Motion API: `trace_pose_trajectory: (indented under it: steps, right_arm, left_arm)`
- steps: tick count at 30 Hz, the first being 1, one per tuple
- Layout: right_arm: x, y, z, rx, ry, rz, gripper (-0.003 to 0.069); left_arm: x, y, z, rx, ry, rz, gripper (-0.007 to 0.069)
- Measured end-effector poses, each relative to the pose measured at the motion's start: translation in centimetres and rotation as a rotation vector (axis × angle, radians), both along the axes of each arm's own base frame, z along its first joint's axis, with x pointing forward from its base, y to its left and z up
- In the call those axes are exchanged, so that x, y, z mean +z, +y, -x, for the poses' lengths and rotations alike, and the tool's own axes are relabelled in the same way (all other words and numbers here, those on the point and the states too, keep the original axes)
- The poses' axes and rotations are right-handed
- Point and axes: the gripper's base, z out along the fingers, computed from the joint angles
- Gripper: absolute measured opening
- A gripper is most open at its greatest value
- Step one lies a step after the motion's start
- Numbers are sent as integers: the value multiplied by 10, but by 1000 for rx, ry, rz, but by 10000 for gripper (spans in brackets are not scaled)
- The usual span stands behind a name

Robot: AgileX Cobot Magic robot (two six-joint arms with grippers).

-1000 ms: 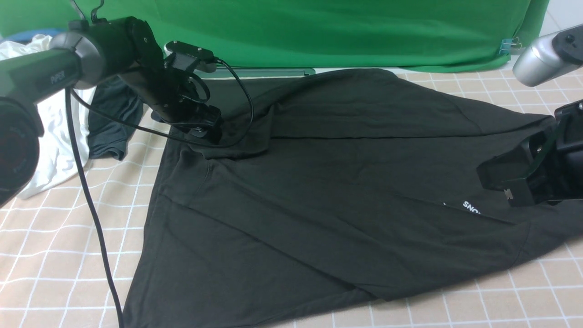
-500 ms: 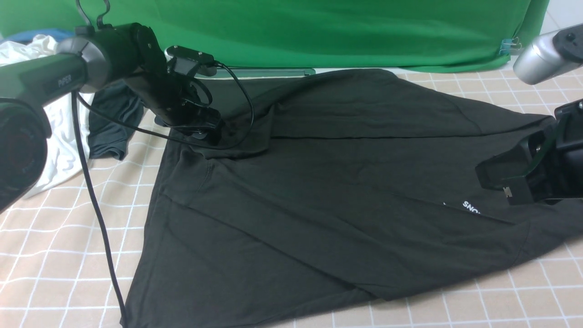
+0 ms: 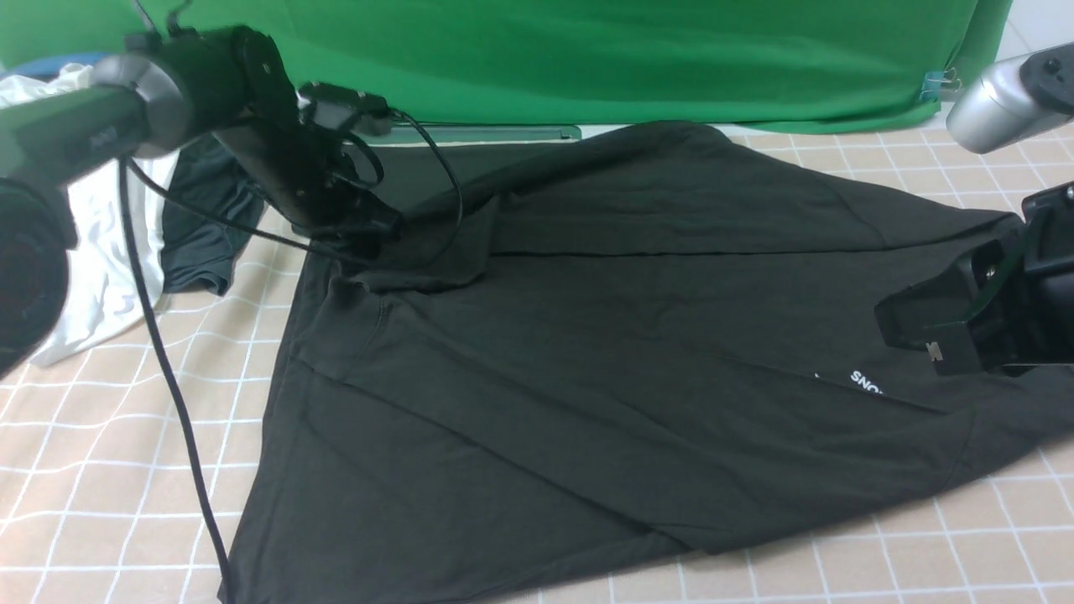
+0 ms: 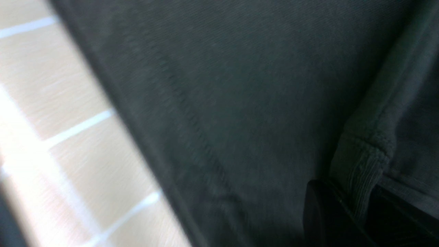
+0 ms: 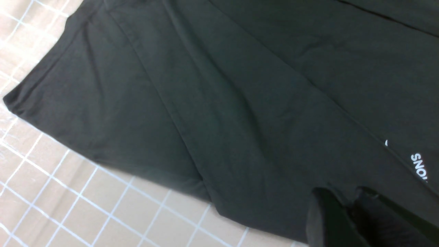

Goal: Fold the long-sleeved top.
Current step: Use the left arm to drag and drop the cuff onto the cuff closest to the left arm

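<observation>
The black long-sleeved top (image 3: 604, 361) lies spread on the checked table, white print (image 3: 866, 382) near its right side. At the far left my left gripper (image 3: 367, 242) is shut on the ribbed sleeve cuff (image 4: 365, 164), which runs down between its dark fingers (image 4: 319, 212). My right gripper (image 3: 910, 334) sits over the chest, next to the print (image 5: 419, 166). Its fingers (image 5: 325, 216) stand close together with a narrow gap, tips well above the cloth (image 5: 240, 103). They do not pinch it.
A white shirt (image 3: 92, 277) and a smaller dark grey-teal garment (image 3: 210, 226) lie at the far left. A green backdrop (image 3: 587, 50) hangs along the far edge. The left arm's cable (image 3: 168, 377) drapes over the checked cloth (image 3: 101, 470).
The left gripper's jaws have closed on the sleeve cuff, and it has shifted slightly up and left. The right gripper has not moved.
</observation>
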Motion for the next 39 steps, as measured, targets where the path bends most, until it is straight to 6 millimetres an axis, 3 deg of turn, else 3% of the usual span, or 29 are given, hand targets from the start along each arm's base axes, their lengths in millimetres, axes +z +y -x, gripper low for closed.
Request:
trace_pose_trajectory:
  steps: [8, 9, 15, 19, 23, 33, 39]
  right_arm:
    - [0, 0, 0, -1, 0, -1, 131]
    - [0, 0, 0, -1, 0, -1, 131]
    - [0, 0, 0, -2, 0, -3, 139]
    - [0, 0, 0, -3, 1, -3, 144]
    - [0, 0, 0, -3, 1, -3, 148]
    - [0, 0, 0, -4, 0, -4, 165]
    - [0, 0, 0, -4, 0, -4, 174]
  left_arm:
    - [85, -13, 39, 185, 106, 242, 38]
    - [88, -13, 40, 190, 107, 248, 38]
    - [159, -21, 64, 341, 92, 435, 38]
    - [179, -22, 75, 406, 94, 514, 38]
    - [175, -21, 80, 466, 131, 523, 38]
    - [97, -10, 93, 552, 336, 320, 38]
    - [82, -2, 93, 566, 339, 219, 38]
